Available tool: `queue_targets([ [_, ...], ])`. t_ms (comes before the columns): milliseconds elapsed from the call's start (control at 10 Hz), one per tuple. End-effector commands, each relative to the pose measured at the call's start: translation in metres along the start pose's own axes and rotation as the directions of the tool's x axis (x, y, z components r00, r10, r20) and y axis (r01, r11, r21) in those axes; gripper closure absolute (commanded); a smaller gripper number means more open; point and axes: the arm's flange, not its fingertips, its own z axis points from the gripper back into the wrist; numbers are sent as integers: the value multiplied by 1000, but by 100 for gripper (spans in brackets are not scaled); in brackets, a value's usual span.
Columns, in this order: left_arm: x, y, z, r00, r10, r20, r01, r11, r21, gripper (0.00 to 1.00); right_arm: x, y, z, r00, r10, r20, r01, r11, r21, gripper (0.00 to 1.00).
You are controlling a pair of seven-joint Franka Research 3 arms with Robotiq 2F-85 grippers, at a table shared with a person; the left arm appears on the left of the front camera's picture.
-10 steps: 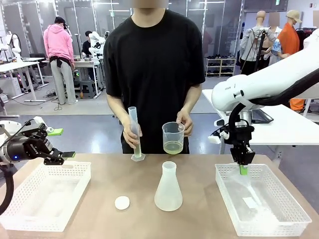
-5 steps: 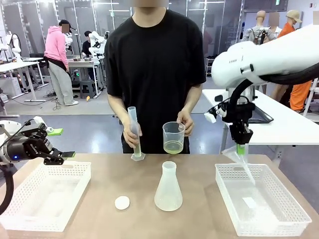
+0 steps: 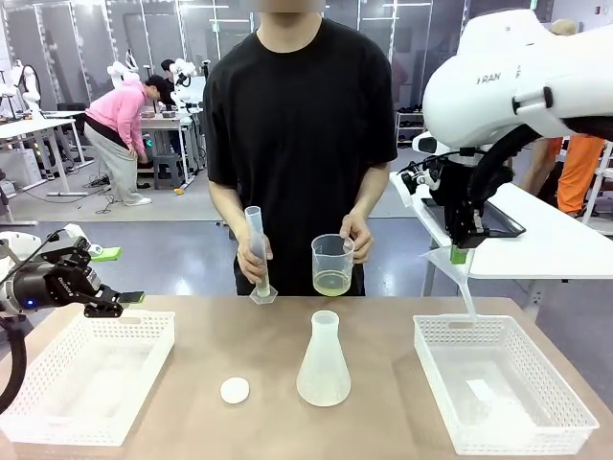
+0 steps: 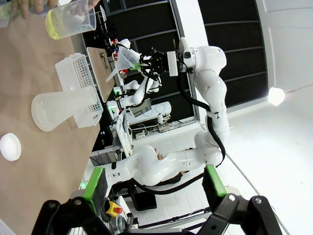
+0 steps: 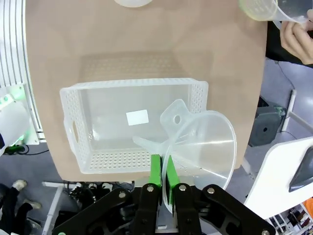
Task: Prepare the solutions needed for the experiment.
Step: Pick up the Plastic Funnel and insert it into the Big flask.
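The solutions [image 3: 332, 284] are a shallow pale yellow-green layer in a clear beaker [image 3: 332, 264] that the person holds in one hand above the far table edge. The other hand steadies a tall graduated cylinder [image 3: 257, 251]. A frosted conical flask [image 3: 323, 361] stands mid-table. My right gripper [image 3: 460, 255] is shut on the rim of a clear funnel [image 3: 460, 278], hanging above the right basket [image 3: 431, 335]. In the right wrist view the funnel [image 5: 203, 147] sits between my closed pads [image 5: 155, 169] over the basket [image 5: 132, 85]. My left gripper [image 3: 120, 276] stands open, nothing in it, over the left basket [image 3: 124, 318].
A small white round cap [image 3: 235, 389] lies on the table left of the flask. The left wrist view shows the beaker [image 4: 71, 19], flask [image 4: 58, 110], cap [image 4: 10, 147] and the other arm's funnel [image 4: 128, 61] beyond my spread fingers [image 4: 95, 183].
My right arm has risen, lifting the funnel out of the right basket to well above it. The left arm and the person's hands have stayed put.
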Motion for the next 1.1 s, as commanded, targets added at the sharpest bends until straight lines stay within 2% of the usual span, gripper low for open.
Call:
queue_targets([
  [0,0,-3,-1,1000,-5,8,5,1000,-8,0,-1,-11,-3,1000,4,-3,-4,1000,18,100],
  [700,0,-3,-1,1000,-5,8,5,1000,-8,0,-1,-11,-3,1000,4,-3,-4,1000,18,100],
  [800,0,-3,-1,1000,-5,8,5,1000,-8,0,-1,-9,-6,1000,-3,5,3,1000,13,95],
  [900,0,-3,-1,1000,-5,8,5,1000,-8,0,10,-8,-16,998,38,46,-37,999,-30,95],
  [1000,0,-3,-1,1000,-5,8,5,1000,-8,0,25,-2,-8,990,75,122,-62,993,-105,95],
])
